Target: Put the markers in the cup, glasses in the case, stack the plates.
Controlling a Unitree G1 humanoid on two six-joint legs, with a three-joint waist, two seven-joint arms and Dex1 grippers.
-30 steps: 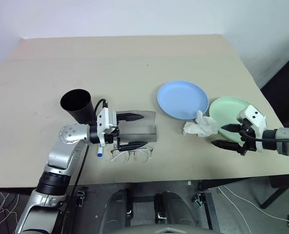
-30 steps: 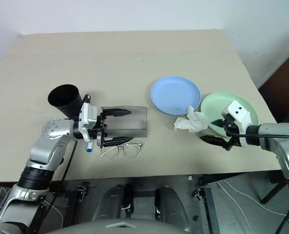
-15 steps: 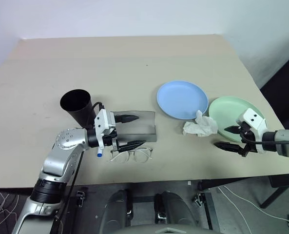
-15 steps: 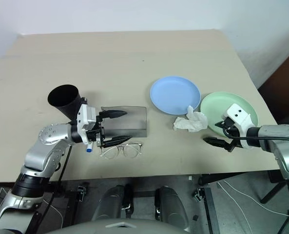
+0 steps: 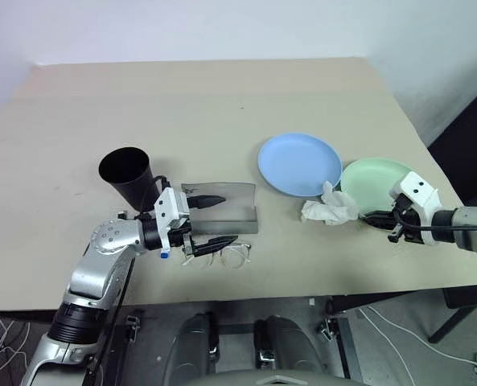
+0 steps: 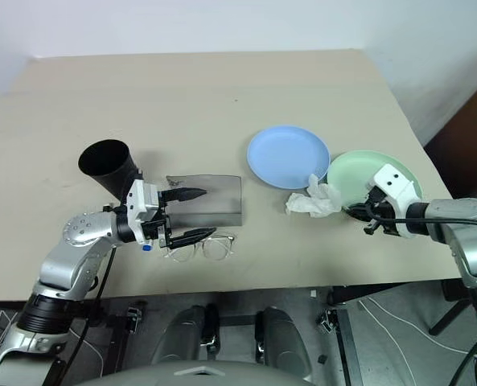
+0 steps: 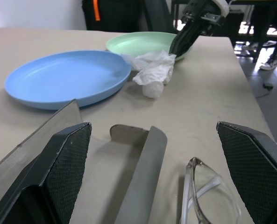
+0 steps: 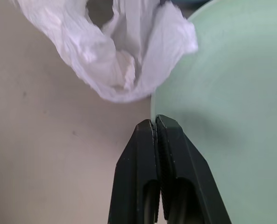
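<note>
plates, 1 pale blue, 1 mint green

Beige bench. Landmark: open grey case, lying near the front edge. Glasses just in front of it. Black cup upright to its left, blue marker cap below the cup. Blue plate right of the case, then crumpled tissue, then green plate furthest right.
</note>
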